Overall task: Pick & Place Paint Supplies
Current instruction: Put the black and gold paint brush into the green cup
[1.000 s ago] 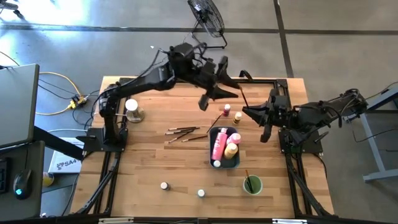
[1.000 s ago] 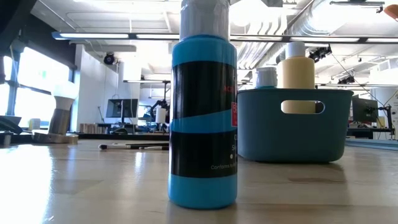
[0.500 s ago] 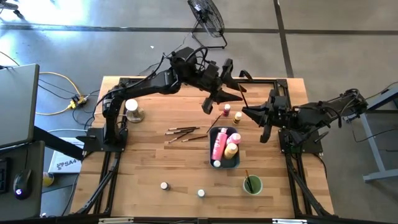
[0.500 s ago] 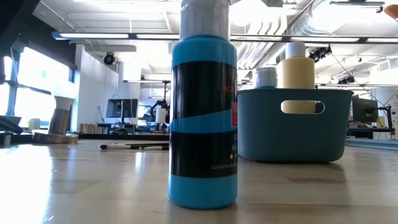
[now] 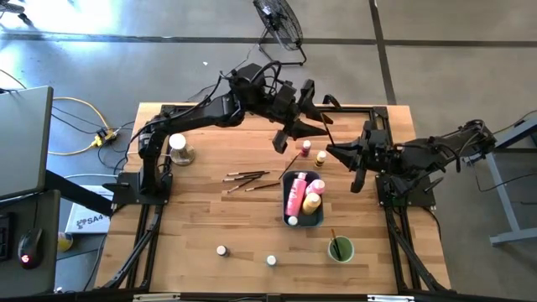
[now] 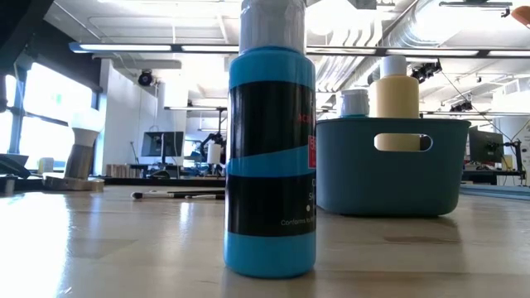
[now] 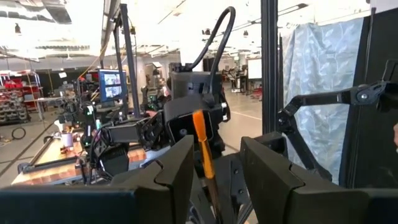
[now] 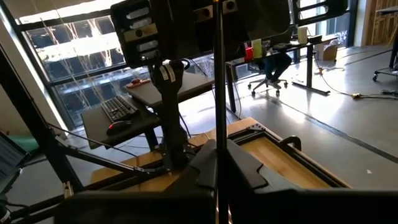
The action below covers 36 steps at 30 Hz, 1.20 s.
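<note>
Left gripper [image 5: 323, 126] above bench's far edge, fingers [image 7: 171, 171] part-open, around brush [image 7: 203, 149], not yet gripping it. Right gripper [image 5: 333, 151] closed on same brush. Tray [image 5: 320, 220] holds pink bottle [image 5: 295, 195], yellow bottle [image 5: 312, 202], jar [image 5: 292, 221]. Cup [image 5: 341, 249] holds another brush.

My view from above: tray [image 5: 321, 220] mid-table w/ two squeeze bottles [image 5: 295, 198] in it, loose brushes [image 5: 246, 178] just left of tray, cup [image 5: 341, 249] nearer me on the right, two tiny jars [image 5: 221, 250] well left of cup

Grey concrete floor [image 5: 470, 50] surrounds the wooden table [image 5: 193, 210]; a black fan [image 5: 278, 21] stands behind it. Bright windows [image 8: 87, 46], possibly office desks [image 8: 292, 46] beyond.
</note>
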### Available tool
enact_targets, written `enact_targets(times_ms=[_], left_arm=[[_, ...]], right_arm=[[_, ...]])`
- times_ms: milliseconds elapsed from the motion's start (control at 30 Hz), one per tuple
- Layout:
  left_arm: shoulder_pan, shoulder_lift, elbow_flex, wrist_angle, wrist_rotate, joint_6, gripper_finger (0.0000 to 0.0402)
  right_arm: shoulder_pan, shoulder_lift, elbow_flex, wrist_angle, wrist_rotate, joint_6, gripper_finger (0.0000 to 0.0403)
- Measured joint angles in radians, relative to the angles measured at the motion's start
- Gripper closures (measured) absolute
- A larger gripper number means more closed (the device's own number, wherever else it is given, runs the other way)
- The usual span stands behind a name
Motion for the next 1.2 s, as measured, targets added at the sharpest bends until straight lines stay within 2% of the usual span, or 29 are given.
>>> enact_targets(times_ms=[200, 467, 567, 833, 1033, 1200], left_arm=[[0.000, 0.000, 0.000, -0.001, 0.000, -0.001, 0.0282], [0.000, 0.000, 0.000, -0.001, -0.001, -0.002, 0.0371], [0.000, 0.000, 0.000, -0.002, 0.001, -0.008, 0.0391], [0.001, 0.000, 0.000, -0.023, -0.005, -0.004, 0.0376], [0.000, -0.002, 0.001, -0.050, -0.006, -0.004, 0.0394], [0.000, -0.002, 0.001, -0.062, -0.005, -0.004, 0.0390]], right_arm=[[0.000, 0.000, 0.000, 0.000, 0.002, 0.000, 0.0399], [0.000, 0.001, 0.000, -0.001, 0.002, -0.001, 0.0399], [0.000, 0.001, 0.000, -0.003, 0.002, -0.005, 0.0399], [0.000, 0.001, 0.000, -0.006, 0.002, 0.000, 0.0398], [0.000, 0.001, 0.000, -0.019, 0.001, 0.000, 0.0396], [0.000, 0.001, 0.000, -0.030, 0.001, 0.008, 0.0390]])
